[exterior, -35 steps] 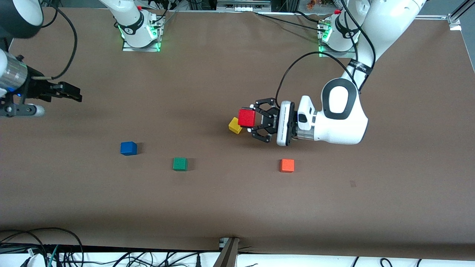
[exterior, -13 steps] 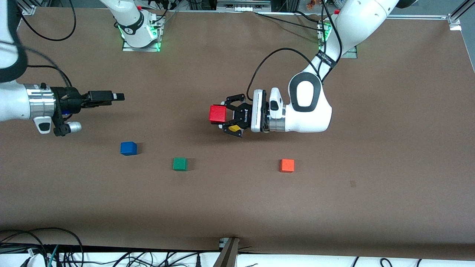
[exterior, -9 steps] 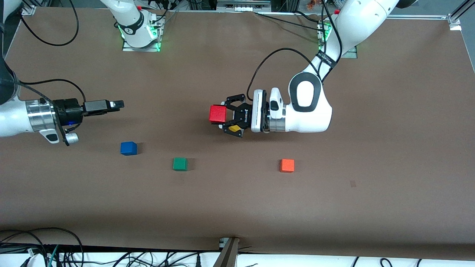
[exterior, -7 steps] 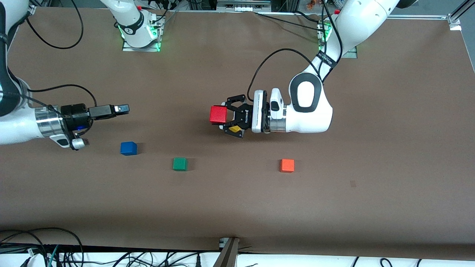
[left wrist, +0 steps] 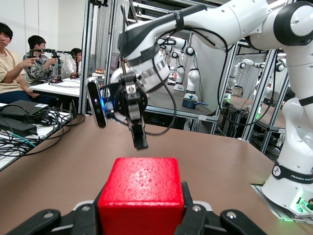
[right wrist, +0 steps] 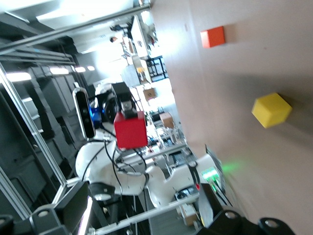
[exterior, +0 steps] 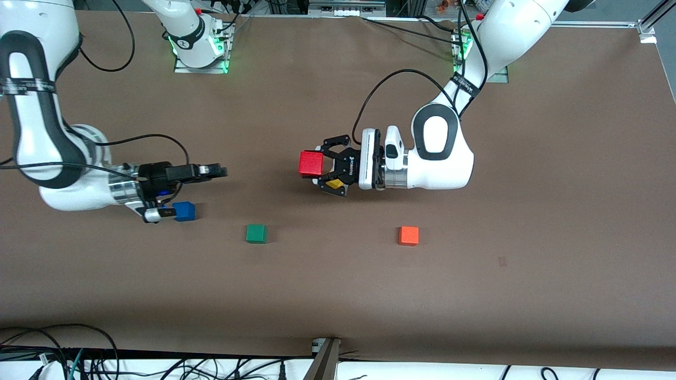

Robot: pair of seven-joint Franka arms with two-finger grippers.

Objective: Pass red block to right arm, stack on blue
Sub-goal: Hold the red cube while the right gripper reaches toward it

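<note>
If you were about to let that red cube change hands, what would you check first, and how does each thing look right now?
1. Left gripper shut on the red block, held in the air: ok.
2. Right gripper open to receive: ok.
3. Right gripper reaches the red block: not ok, a stretch of table shows between them.
4. Grippers face each other, as the left wrist view shows: ok.
5. Blue cube free on top for stacking: ok, though the right arm's wrist hangs close beside it.
6. Yellow cube under the left gripper, out of the way: ok.
</note>
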